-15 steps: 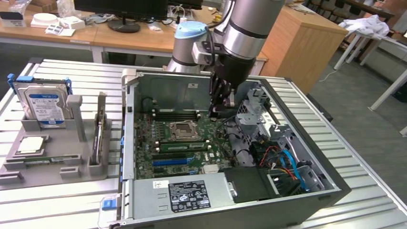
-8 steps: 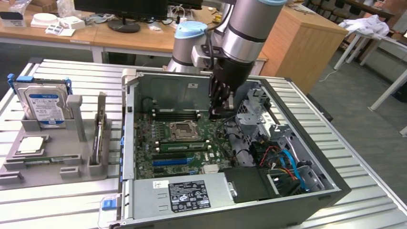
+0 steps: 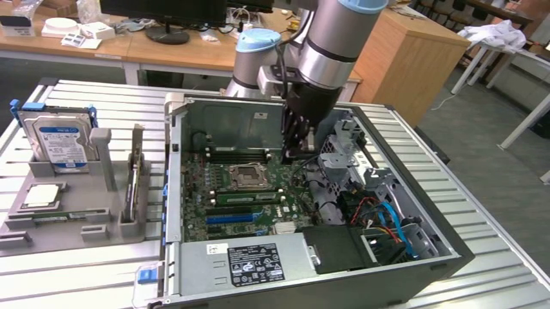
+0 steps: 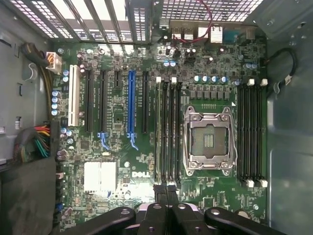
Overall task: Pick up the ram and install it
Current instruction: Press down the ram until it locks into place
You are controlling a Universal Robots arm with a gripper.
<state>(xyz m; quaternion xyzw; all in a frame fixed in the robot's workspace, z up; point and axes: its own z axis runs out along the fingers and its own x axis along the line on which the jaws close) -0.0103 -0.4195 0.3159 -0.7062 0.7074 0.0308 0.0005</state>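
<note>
The ram (image 3: 58,219), a thin green stick, lies flat in the grey holder (image 3: 103,228) at the exterior view's left, outside the open computer case (image 3: 447,257). My gripper (image 3: 290,156) hangs inside the case over the rear part of the motherboard (image 3: 202,183), far from the ram. In the wrist view its fingertips (image 4: 166,190) are pressed together with nothing between them. They sit over the end of the black memory slots (image 4: 167,129) beside the processor socket (image 4: 208,142). Another bank of black slots (image 4: 250,132) runs along the socket's other side.
The holder also carries an upright hard drive (image 3: 58,143), a square silver processor (image 3: 41,195) and an upright plate (image 3: 133,183). Inside the case are a power supply (image 3: 249,261), drive cage (image 3: 348,151) and loose cables (image 3: 387,222). A blue expansion slot (image 4: 131,105) lies beyond the memory slots.
</note>
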